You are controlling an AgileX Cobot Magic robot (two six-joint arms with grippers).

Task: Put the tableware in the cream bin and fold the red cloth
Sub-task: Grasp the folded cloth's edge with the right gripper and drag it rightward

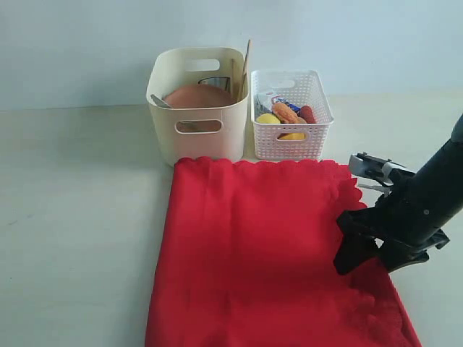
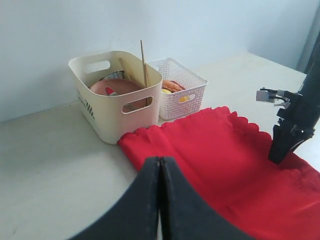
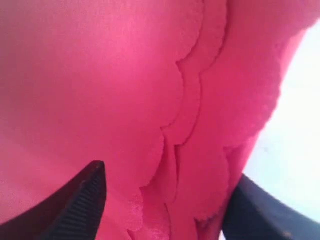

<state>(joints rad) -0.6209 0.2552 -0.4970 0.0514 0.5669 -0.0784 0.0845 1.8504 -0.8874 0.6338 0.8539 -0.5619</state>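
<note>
Exterior view: the red cloth, a soft fabric rectangle with scalloped edges, is lying flat on the pale counter, its long axis running near to far. Its far edge is reaching just short of the cream bin, a smooth, solid-walled tub with rounded corners and oval handle cut-outs. A round brown plate, a steel cup and wooden chopsticks are sitting inside the bin, the chopsticks pointing up past the rim. A white perforated basket of food is standing just right of the bin. The right fingers are pressing down at the cloth's right edge.

Left wrist view: the left fingers, smooth and dark, are meeting tip to tip with nothing between them, above the cloth's left side.

Right wrist view: the right fingers, ribbed on the inner face, are standing well apart, straddling two overlapping scalloped cloth edges without clamping them.
</note>
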